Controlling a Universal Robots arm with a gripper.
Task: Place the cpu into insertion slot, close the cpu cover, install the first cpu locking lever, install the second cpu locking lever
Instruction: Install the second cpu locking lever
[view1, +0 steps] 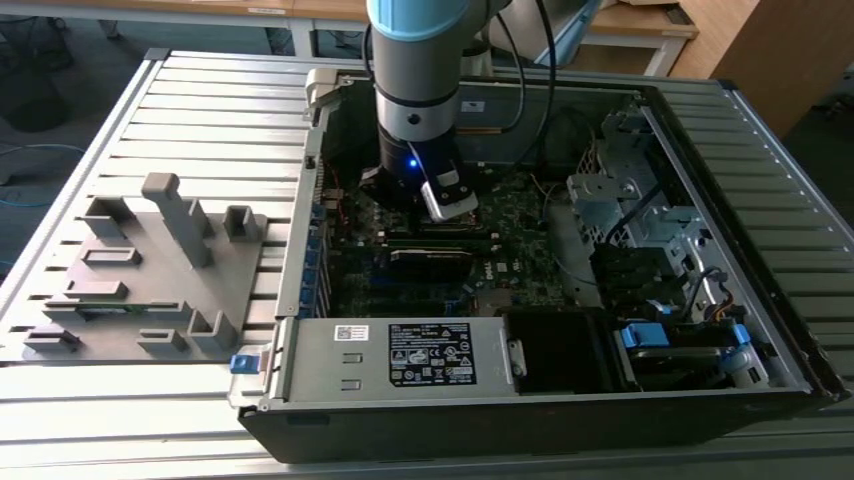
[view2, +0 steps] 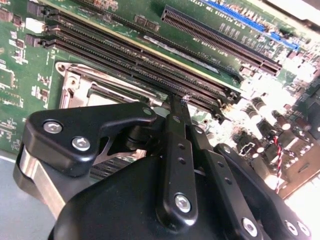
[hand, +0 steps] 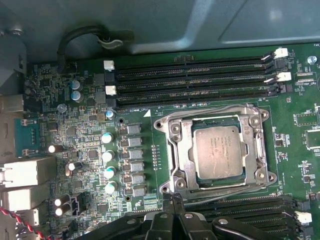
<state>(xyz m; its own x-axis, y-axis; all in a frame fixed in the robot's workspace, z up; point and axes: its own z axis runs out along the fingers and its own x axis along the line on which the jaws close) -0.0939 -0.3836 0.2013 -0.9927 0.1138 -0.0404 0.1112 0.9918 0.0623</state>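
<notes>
The cpu (hand: 218, 151), a flat silver-grey square, lies in the insertion slot (hand: 215, 122), whose dark edge shows around it. The cpu cover (hand: 176, 150), a silver frame plate, lies flat over the slot with the cpu showing through its window. Thin wire levers (hand: 263, 145) run along the frame's edges. My gripper (hand: 173, 200) is shut with nothing between its black fingers, hovering just beside the socket over the nearer memory slots. In the second wrist view the gripper (view2: 175, 100) tapers to one point with part of the socket (view2: 75, 87) beyond it. In the exterior view the gripper (view1: 447, 215) reaches down into the open computer case.
Long black memory slots (hand: 195, 75) flank the socket on both sides. Capacitors (hand: 107, 155) and rear ports (hand: 27, 172) stand close by. The case holds a power supply (view1: 400, 355) and drive cage (view1: 641, 210). A grey fixture (view1: 147, 270) sits on the table at the exterior view's left.
</notes>
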